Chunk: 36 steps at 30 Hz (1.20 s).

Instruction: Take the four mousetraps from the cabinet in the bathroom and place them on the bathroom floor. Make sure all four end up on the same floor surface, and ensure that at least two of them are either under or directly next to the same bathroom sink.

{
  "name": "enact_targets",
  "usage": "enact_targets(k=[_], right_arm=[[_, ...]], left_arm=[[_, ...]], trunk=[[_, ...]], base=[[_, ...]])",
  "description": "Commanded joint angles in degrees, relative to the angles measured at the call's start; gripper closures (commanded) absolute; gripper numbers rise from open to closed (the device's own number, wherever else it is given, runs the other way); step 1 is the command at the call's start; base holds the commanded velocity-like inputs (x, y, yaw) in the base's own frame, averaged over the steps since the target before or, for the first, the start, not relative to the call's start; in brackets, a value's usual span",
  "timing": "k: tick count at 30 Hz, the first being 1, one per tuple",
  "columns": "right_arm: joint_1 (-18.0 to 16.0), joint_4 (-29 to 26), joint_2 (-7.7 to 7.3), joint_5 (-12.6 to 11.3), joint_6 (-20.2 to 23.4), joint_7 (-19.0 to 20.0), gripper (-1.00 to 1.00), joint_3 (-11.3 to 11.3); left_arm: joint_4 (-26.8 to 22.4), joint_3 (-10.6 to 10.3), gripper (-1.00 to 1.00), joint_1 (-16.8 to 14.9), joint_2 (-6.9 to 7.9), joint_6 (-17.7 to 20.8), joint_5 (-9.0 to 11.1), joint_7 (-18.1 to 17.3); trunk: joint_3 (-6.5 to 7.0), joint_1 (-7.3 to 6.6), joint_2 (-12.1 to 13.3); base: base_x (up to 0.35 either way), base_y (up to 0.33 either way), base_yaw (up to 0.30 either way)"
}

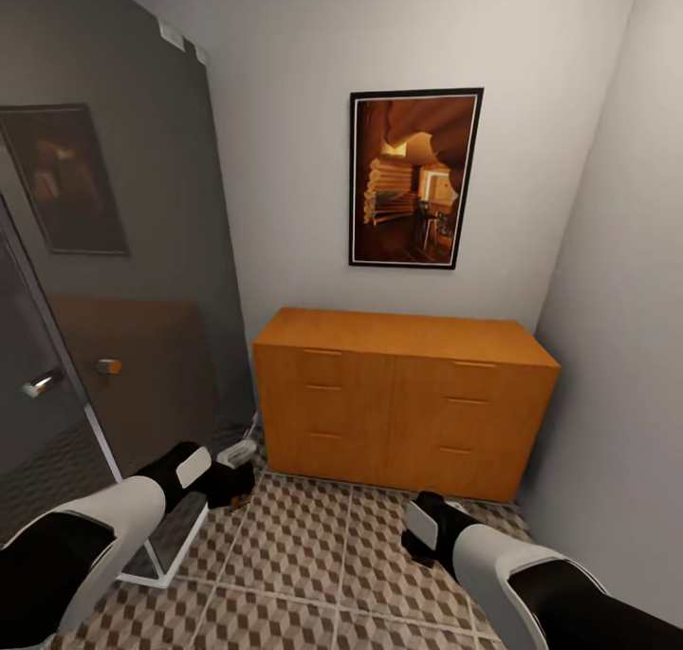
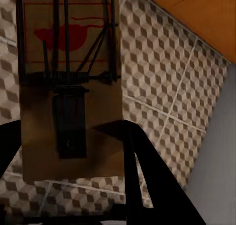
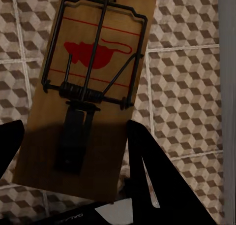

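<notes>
The orange-brown cabinet (image 1: 403, 399) stands against the back wall with its drawer fronts closed. My left gripper (image 1: 230, 477) hovers low over the bathroom floor (image 1: 313, 555) near the cabinet's left corner. In the left wrist view a tan mousetrap (image 2: 69, 82) with a red mouse print sits between the dark fingers (image 2: 142, 171); my left gripper (image 2: 69, 141) is shut on it. My right gripper (image 1: 422, 529) hangs in front of the cabinet's right half. The right gripper (image 3: 73, 141) is shut on a second mousetrap (image 3: 91, 87) above the tiles.
A dark glass shower partition (image 1: 114, 280) with a metal handle (image 1: 43, 381) and white base (image 1: 180, 547) lines the left side. A white wall (image 1: 626, 346) closes the right. A framed picture (image 1: 414, 177) hangs above the cabinet. Open tiles lie between the arms.
</notes>
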Motion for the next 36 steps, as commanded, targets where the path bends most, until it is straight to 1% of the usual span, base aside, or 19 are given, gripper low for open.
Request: enact_targets(k=[1, 2, 3, 4, 6, 7, 10, 11, 12, 13, 15, 18, 21, 22, 25, 27, 30, 32, 36], right_arm=[[0.3, -0.1, 0.00, -0.4, 0.2, -0.2, 1.00, 0.5], [0.6, -0.1, 0.00, -0.3, 0.2, -0.2, 1.00, 0.5], [1.1, -0.1, 0.00, 0.0, 0.2, -0.3, 1.00, 0.5], [1.4, -0.1, 0.00, 0.0, 0.2, -0.2, 1.00, 0.5], [1.9, -0.1, 0.00, 0.2, 0.2, -0.2, 1.00, 0.5], [2.2, -0.1, -0.03, 0.2, 0.2, -0.2, 1.00, 0.5], [2.8, -0.1, -0.20, 0.3, 0.2, -0.2, 1.00, 0.5], [3.5, -0.1, -0.48, 0.3, 0.1, -0.2, 1.00, 0.5], [3.9, -0.1, -0.70, 0.3, 0.1, -0.2, 1.00, 0.5], [4.8, -0.1, -1.32, 0.4, 0.1, 0.0, 1.00, 0.5], [5.8, -0.1, -2.02, 0.4, 0.1, 0.4, 1.00, 0.5], [7.9, -0.2, -3.79, 0.4, -0.2, 2.5, 1.00, 0.5], [8.8, -0.2, -4.78, 0.4, -0.8, 3.8, 1.00, 0.5], [9.4, -0.1, -5.44, 0.4, -1.2, 4.5, 1.00, 0.5], [10.2, -0.1, -6.54, 0.5, -1.5, 5.2, 1.00, 0.6], [10.7, -0.1, -6.95, 0.5, -1.6, 5.4, 1.00, 0.6], [12.2, -0.1, -7.77, 0.5, -1.8, 5.7, 1.00, 0.6], [12.6, -0.1, -7.93, 0.6, -1.8, 5.7, 1.00, 0.6], [13.7, -0.1, -8.36, 1.7, -1.8, 5.8, 1.00, 0.6]], left_arm=[[0.7, -0.2, 1.00, 0.3, -0.15, -0.7, -0.9, -0.4], [1.4, -0.2, 1.00, 0.6, -0.31, -1.3, -1.7, -0.4], [2.4, -0.2, 1.00, 1.3, -0.63, -2.4, -3.3, -0.4], [2.8, -0.2, 1.00, 1.7, -0.74, -2.9, -4.0, -0.4], [3.3, -0.2, 1.00, 2.7, -0.92, -3.6, -5.0, -0.4], [3.7, -0.2, 1.00, 3.8, -1.03, -4.2, -5.7, -0.3], [4.0, -0.1, 1.00, 5.4, -1.12, -5.1, -6.3, -0.3], [4.1, -0.1, 1.00, 6.6, -1.16, -5.8, -6.5, -0.3], [4.2, -0.1, 1.00, 7.2, -1.17, -6.1, -6.6, -0.3], [4.2, -0.1, 1.00, 8.3, -1.19, -6.8, -6.7, -0.3], [4.3, -0.1, 1.00, 9.2, -1.20, -7.4, -6.8, -0.2], [4.6, -0.1, 1.00, 11.5, -1.20, -8.5, -6.9, -0.2], [4.7, -0.1, 1.00, 12.5, -1.20, -9.3, -6.9, -0.2], [4.9, -0.1, 1.00, 13.2, -1.21, -9.8, -6.9, -0.2], [5.5, -0.1, 1.00, 14.2, -1.22, -10.8, -6.9, -0.2], [5.7, -0.1, 1.00, 14.7, -1.19, -11.2, -6.9, -0.1], [6.2, -0.1, 1.00, 16.3, -1.07, -11.7, -7.0, -0.1], [6.3, -0.1, 1.00, 16.8, -1.00, -11.8, -7.0, -0.1], [6.8, 0.0, 1.00, 18.2, -0.47, -13.0, -7.0, 0.0]], trunk=[[0.00, 0.00, -0.1], [0.07, 0.00, -0.1], [0.13, 0.00, -0.1], [0.19, 0.00, -0.1], [0.32, 0.00, -0.1], [0.40, 0.00, -0.1], [0.62, 0.00, -0.1], [0.69, 0.00, -0.1], [0.77, 0.00, -0.1], [0.85, 0.00, -0.1], [1.01, 0.00, -0.1], [1.25, 0.00, -0.1], [1.49, 0.00, -0.1], [1.57, 0.00, -0.1], [1.81, 0.00, -0.1], [1.96, 0.00, -0.1], [2.20, 0.00, -0.1], [2.35, 0.00, -0.1], [2.64, 0.00, -0.1]], base=[[-0.002, 0.000, 0.204], [-0.002, 0.000, 0.206], [-0.007, 0.000, 0.208], [-0.018, 0.000, 0.207], [-0.038, 0.000, 0.201], [-0.044, 0.000, 0.187], [-0.028, 0.000, 0.174], [-0.014, 0.000, 0.158], [-0.011, 0.000, 0.155], [-0.007, 0.000, 0.150], [-0.005, 0.000, 0.148], [-0.002, 0.000, 0.147], [-0.001, 0.000, 0.154], [-0.001, 0.000, 0.161], [-0.051, 0.000, 0.164], [-0.172, 0.000, 0.169], [-0.258, 0.000, 0.174], [-0.289, 0.000, 0.178], [-0.300, 0.000, 0.190]])
